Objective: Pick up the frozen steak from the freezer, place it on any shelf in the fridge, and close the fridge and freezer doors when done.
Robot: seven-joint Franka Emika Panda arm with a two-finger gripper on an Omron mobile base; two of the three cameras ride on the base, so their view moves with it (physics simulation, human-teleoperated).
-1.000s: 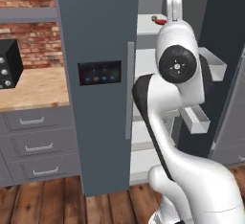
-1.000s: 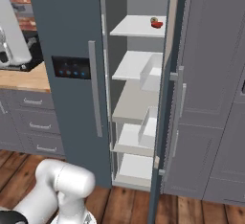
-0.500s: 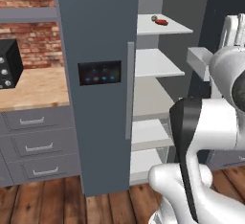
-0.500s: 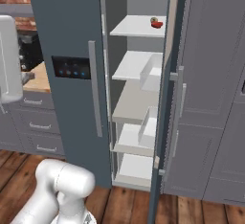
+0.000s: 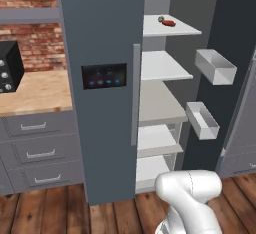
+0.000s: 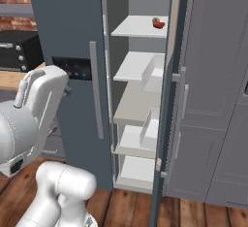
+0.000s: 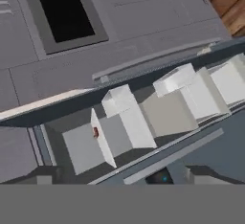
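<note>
The frozen steak (image 5: 168, 23) is a small dark-red lump on the top shelf of the open fridge (image 5: 162, 65), next to an olive-brown ball (image 5: 161, 19). The same lump (image 6: 158, 25) sits at the shelf's right end in the right base view. It is a tiny red spot (image 7: 95, 132) in the rolled hand view. My gripper (image 7: 117, 179) is open, empty and far back from the fridge. My arm (image 6: 34, 109) hangs at the left, in front of the shut freezer door (image 5: 102, 78) with its black panel. The fridge door (image 5: 232, 68) stands wide open.
Two white bins (image 5: 215, 66) (image 5: 202, 120) stick out from the inside of the open fridge door. A wooden counter (image 5: 30, 90) with drawers and a black appliance (image 5: 10, 65) lies left of the unit. Grey tall cabinets (image 6: 213, 90) stand right of it.
My arm has swung away from in front of the fridge, out of the left base view and further into the left of the right base view. The steak has not moved.
</note>
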